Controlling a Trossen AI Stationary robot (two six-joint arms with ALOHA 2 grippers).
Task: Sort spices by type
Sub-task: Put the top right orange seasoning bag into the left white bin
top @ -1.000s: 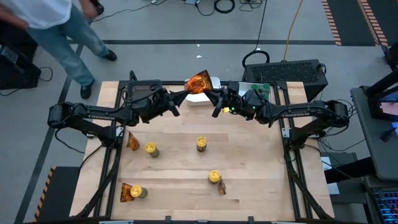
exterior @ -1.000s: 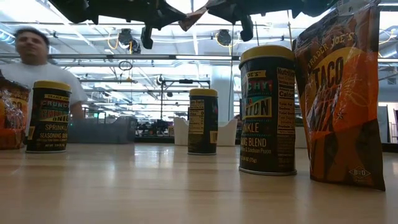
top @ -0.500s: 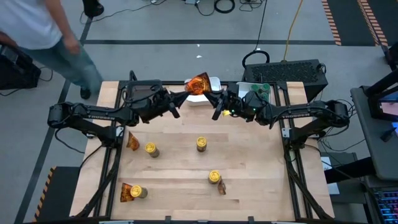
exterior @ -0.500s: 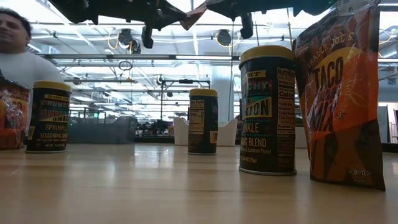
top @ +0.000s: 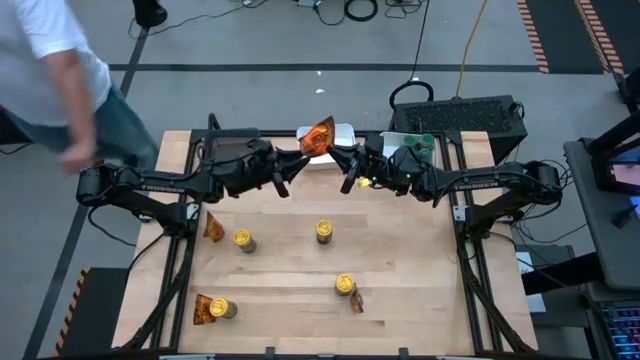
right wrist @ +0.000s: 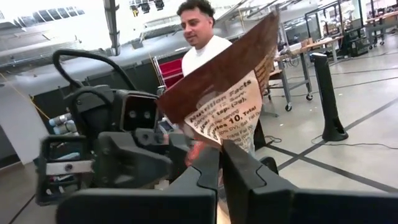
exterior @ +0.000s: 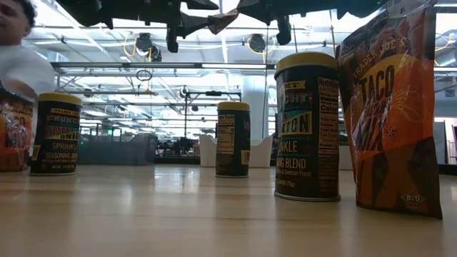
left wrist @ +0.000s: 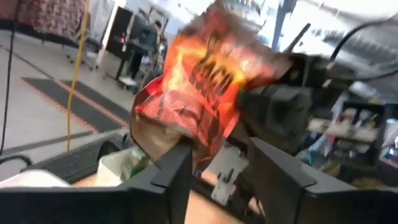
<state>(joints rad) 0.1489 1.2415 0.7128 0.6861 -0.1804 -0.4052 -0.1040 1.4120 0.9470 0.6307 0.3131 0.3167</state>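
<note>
An orange-brown foil spice packet (top: 318, 137) hangs high over the table's far edge between my two grippers. My right gripper (top: 346, 166) comes from the right and is shut on it. My left gripper (top: 292, 163) comes from the left and is open, its fingers (left wrist: 177, 177) on either side of the packet's lower corner (left wrist: 186, 144). On the table stand several yellow-lidded jars (top: 324, 232) (top: 243, 240) (top: 345, 285) and more packets (top: 213, 227) (top: 205, 310). The low view shows the jars (exterior: 307, 125) upright on their bases. My right gripper pinches an edge of the packet (right wrist: 216, 142) between its two fingers (right wrist: 245, 171), reaching in about level from the table's right side. The packet stands up from the fingers, its printed back toward the wrist camera, lifted clear of the table. Whether my left gripper touches the packet I cannot tell.
A white tray (top: 340, 131) and another white tray (top: 400, 140) holding green-lidded jars (top: 424, 146) sit at the far edge under the grippers. A person (top: 60, 80) moves past the table's far left corner.
My left gripper has opened and let go of the packet, rolling a little in place. The packet stays up in my right gripper. The person has walked on along the far left side.
</note>
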